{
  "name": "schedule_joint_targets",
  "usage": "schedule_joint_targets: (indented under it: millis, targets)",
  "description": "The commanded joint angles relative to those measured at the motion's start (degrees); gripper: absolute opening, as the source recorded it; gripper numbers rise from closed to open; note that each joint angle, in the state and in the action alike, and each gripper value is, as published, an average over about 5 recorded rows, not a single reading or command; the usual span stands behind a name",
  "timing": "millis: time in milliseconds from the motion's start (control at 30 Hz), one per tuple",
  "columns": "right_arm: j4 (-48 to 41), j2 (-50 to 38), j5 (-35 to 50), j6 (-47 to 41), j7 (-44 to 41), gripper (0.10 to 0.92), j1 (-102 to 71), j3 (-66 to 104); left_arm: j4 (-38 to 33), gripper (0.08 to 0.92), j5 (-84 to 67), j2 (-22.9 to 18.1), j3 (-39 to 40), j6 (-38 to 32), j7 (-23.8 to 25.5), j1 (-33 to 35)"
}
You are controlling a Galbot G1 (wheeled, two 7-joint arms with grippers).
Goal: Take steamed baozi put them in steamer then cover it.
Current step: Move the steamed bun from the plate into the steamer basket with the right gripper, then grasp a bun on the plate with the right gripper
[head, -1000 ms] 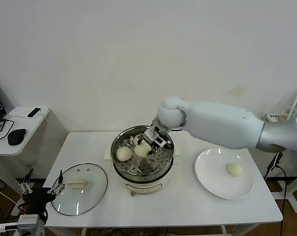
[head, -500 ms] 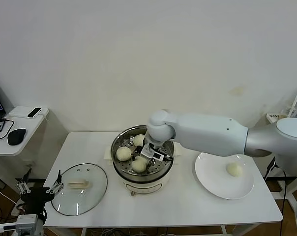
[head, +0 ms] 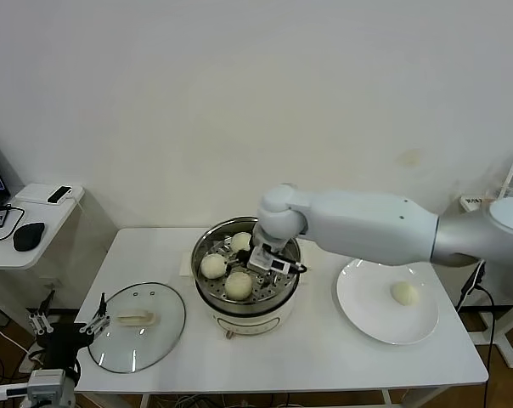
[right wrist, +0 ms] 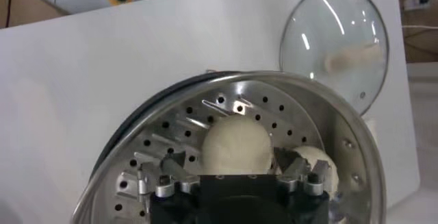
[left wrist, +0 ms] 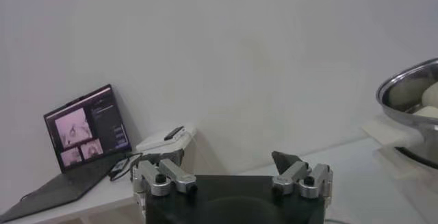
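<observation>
While over steamer (head: 245, 280) | right gripper (right wrist: 233, 175) fingers wide (baozi (right wrist: 236, 146) unheld) | left gripper (left wrist: 233, 177) wide

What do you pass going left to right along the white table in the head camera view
Glass cover lying flat → steamer holding three baozi, with the right end effector open over it → white plate with one last baozi.

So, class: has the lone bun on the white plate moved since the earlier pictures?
No. The bun sits at the same spot on the plate, right of the steamer.
</observation>
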Motion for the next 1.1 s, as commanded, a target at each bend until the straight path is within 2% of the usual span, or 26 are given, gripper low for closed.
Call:
schedule_joint_targets:
  millis: [33,133,300,500,767,1100]
  targets:
    - [-0.2,-5.5,1.6,-2.4,-1.1,0.823,3.5,2.9,0.2,0.823,-0.4,0.8,-0.1,0.0,0.1,-0.3]
    - [-0.6,-9.7,0.3,-5.6,-2.6,0.823,4.2,5.0,0.4,0.823,-0.5,1.3,-0.1,0.1,0.1,-0.5]
    - [1.4,-18.0,1.2,-15.9,-4.9,0.823,3.5,7.4,0.1,0.823,-0.5,1.9,0.5,0.2,0.2,-0.4]
    - [5.1,-31.9,1.3,-25.9,-5.0,0.823,-3.1,11.6,-0.1,0.823,-0.4,2.9,1.5,0.3,0.2,-0.6]
    - [4.4,-44.2,-2.7,-24.5,-5.5,0.823,-25.6,29.4,0.2,0.823,0.8,3.8,4.0,0.7,0.5,-1.3]
    - [-1.8,-44.6,-8.7,-21.7,-5.5,0.823,-41.5,41.5,1.2,0.823,1.7,3.7,5.4,0.6,0.5,-1.3]
